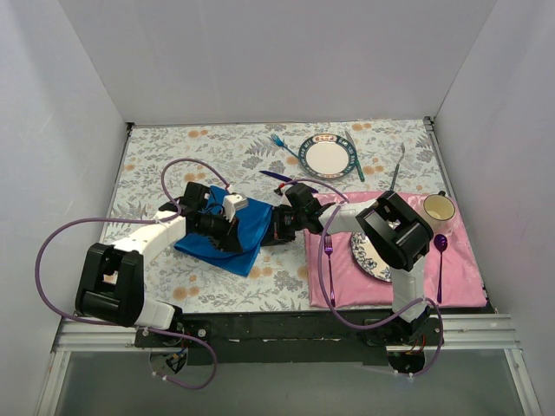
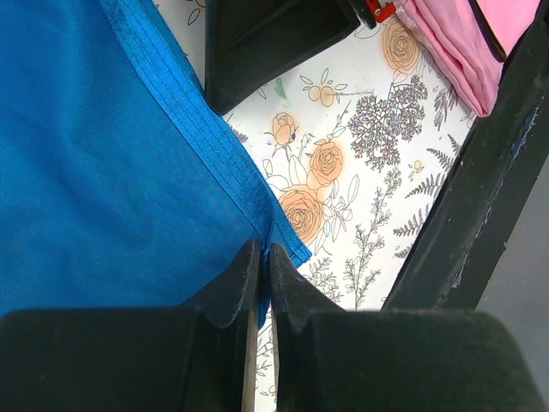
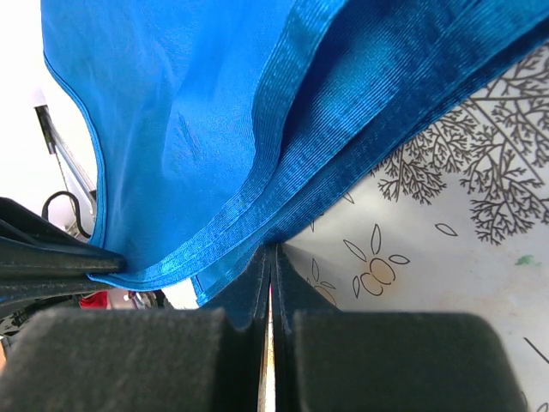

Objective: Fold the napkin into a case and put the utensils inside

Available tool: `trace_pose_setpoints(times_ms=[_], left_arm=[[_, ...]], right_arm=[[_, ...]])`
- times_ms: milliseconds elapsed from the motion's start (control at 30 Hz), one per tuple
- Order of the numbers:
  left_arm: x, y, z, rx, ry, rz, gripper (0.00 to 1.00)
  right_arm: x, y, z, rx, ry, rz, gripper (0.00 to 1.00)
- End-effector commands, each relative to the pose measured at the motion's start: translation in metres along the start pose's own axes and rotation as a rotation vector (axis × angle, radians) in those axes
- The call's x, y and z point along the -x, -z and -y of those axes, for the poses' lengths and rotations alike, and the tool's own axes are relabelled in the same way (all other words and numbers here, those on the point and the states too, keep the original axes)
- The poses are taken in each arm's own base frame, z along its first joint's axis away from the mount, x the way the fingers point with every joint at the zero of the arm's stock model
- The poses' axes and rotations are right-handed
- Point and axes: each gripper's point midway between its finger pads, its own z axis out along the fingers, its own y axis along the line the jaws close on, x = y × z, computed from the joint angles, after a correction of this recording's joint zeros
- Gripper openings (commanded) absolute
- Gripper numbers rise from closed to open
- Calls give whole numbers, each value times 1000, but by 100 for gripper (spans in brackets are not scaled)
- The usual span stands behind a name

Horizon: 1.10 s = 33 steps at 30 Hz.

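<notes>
Folding is only partway: the napkin (image 1: 247, 227), layered on the surface (image 1: 165, 152) near-left of the plate (image 1: 328, 157), has the left pincer (image 2: 264, 257) and right pincer (image 3: 270, 256) each clamped on its hem, while the fork (image 1: 279, 141) and knife (image 1: 276, 176) beside that plate are not yet inside.

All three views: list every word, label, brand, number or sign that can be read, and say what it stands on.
None: no readable text in any view.
The napkin is plain; the tablecloth and the plate bear only patterns.
A red tag at the top edge of the left wrist view is cut off, no letters showing.
</notes>
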Motion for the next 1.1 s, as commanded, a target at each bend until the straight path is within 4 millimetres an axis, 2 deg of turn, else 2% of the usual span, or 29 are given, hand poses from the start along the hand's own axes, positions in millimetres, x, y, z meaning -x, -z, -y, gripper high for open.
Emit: trace_pose_setpoints(times_ms=[0,467,733,767,867,933,1067], left_arm=[[17,6,13,-28,-60,41,0],[-2,-8,10,-22,-65,-37,0],[-11,-15,9,-28,-72,-67,8],[-14,-16,9,-28,-77,-76,10],[-17,-16,11,-32,-101,-86,24],[-15,-14,13,-35,-110,-83,36],[2,-4,20,-33,-125,-45,42]], right_arm=[[-3,-4,15,-43,-12,-2,1],[-1,-2,11,-44,-9,4,1],[0,0,9,-44,-18,2,1],[1,1,7,-42,-15,1,1],[1,3,3,-37,-11,1,1],[1,5,1,-32,-8,-1,1],[-4,12,-2,-38,-6,-20,1]])
